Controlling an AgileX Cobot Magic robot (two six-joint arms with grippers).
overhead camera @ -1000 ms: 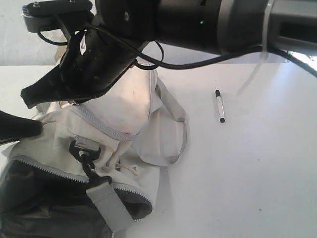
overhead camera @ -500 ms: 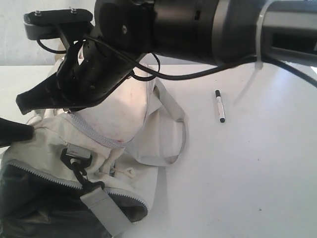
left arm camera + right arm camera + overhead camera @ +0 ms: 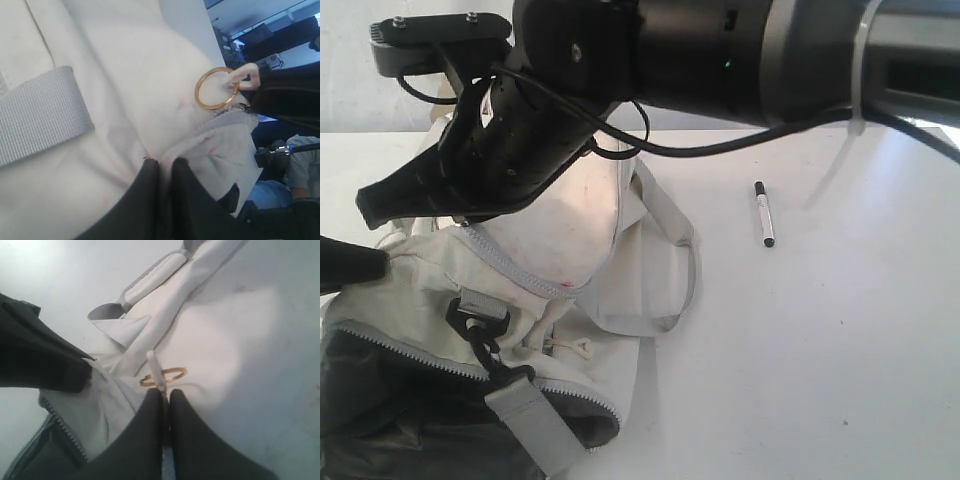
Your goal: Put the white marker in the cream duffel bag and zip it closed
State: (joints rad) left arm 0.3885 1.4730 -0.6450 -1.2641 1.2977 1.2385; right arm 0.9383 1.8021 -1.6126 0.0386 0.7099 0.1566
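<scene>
My left gripper [image 3: 165,169] is fully closed, pinching a fold of bag [image 3: 125,90] fabric. My right gripper [image 3: 165,396] is fully closed on the bag's white pull tab [image 3: 154,367] beside the gold ring [image 3: 163,375]. The marker [image 3: 764,214] lies on the table [image 3: 820,350], well apart from the bag.

Right half: bare counter [image 3: 840,350], open on all sides of white marker [image 3: 763,214].
Left half: blocked by cream duffel bag [image 3: 580,215], right arm [image 3: 670,50] overhead.
</scene>
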